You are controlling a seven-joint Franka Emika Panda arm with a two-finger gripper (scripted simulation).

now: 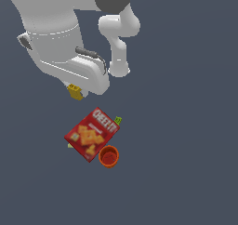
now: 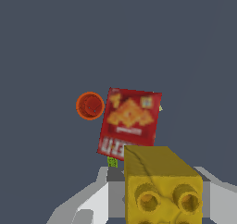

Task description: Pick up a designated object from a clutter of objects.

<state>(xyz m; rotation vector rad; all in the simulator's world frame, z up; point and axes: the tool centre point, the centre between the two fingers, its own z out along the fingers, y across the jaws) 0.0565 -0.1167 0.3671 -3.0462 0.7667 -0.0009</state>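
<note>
The tiny yellow block [image 2: 162,183] with dark round holes fills the near part of the wrist view, sitting between my gripper's [image 2: 163,208] pale fingers [image 2: 92,202]. The gripper is shut on it and holds it above the floor. In the exterior view the yellow block [image 1: 75,92] pokes out under the white hand [image 1: 88,73], which hides the fingers. The red Cheez-It box [image 1: 91,133] lies flat below, apart from the gripper, with the orange-red cup [image 1: 109,156] touching its corner. Small green pieces [image 1: 118,120] lie at the box's edges.
The wrist view shows the box [image 2: 130,121], the cup [image 2: 90,106] beside it and a green piece [image 2: 112,162] at the box's edge. The arm's white links [image 1: 118,31] rise at the back. The floor [image 1: 186,149] is plain dark grey.
</note>
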